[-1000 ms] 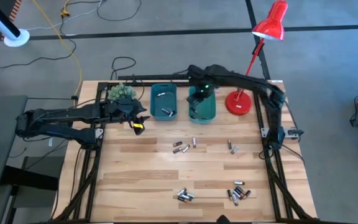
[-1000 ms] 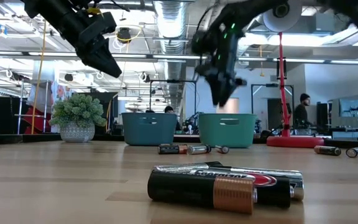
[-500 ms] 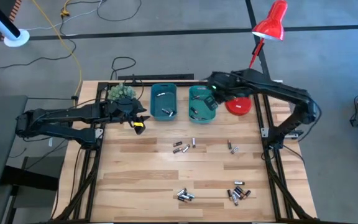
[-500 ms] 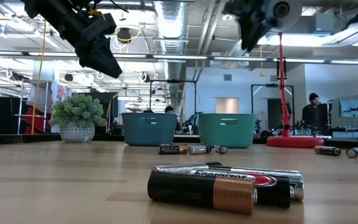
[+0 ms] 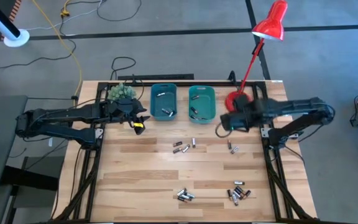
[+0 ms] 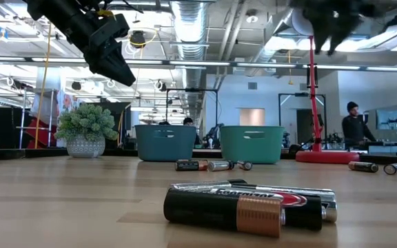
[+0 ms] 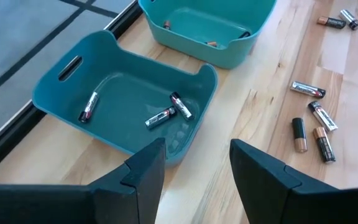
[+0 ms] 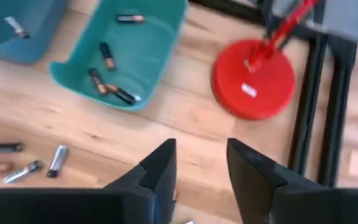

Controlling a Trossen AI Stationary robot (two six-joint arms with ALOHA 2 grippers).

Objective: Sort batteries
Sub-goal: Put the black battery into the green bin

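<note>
The right tool point(image 5: 219, 129) hangs above the table point(image 5: 142, 168) with its fingers apart and nothing between them, just off the near corner of the green bin point(image 5: 202, 103) and beside the red lamp base point(image 5: 237, 103). From its own camera the gap between the fingers looks down on bare wood, with the green bin and its few cells beyond.

The nearest loose batteries point(image 5: 232, 147) are a small pair a little farther toward the front of the table from this tool and slightly to its outer side. They lie roughly along the table's depth, so the fingers would have to straddle them across that line. Another small group point(image 5: 183, 147) lies near the middle of the table, and two clusters, one front-centre point(image 5: 185, 196) and one front-right point(image 5: 238, 193), sit well apart from both arms near the front edge.

The left tool point(image 5: 138, 122) waits with fingers parted and empty beside the blue bin point(image 5: 163, 102), near the potted plant point(image 5: 121, 92); three cells lie in that bin.

By my reckoning the right arm is plainly the nearer one for the pair, and most of the sorting is not yet done.
</note>
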